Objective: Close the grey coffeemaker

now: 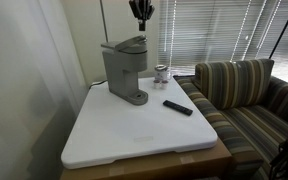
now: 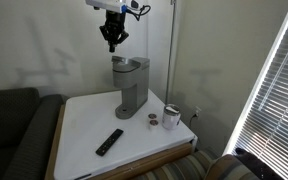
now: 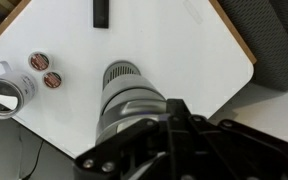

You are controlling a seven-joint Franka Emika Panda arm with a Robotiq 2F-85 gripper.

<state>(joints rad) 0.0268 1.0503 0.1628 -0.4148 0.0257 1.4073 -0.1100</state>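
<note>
Daylight comes through the blinds [image 1: 219, 30], which glow bright in both exterior views. The rest of the room is evenly and rather dimly lit, with only faint, blurred shadows on the wall [image 2: 39, 80] above the table's back edge. The white table [image 1: 134, 130] catches the light and looks nearly washed out in the wrist view, where the coffeemaker [image 3: 124, 95], close to the lens, is soft. All the pictures are small and grainy.
</note>
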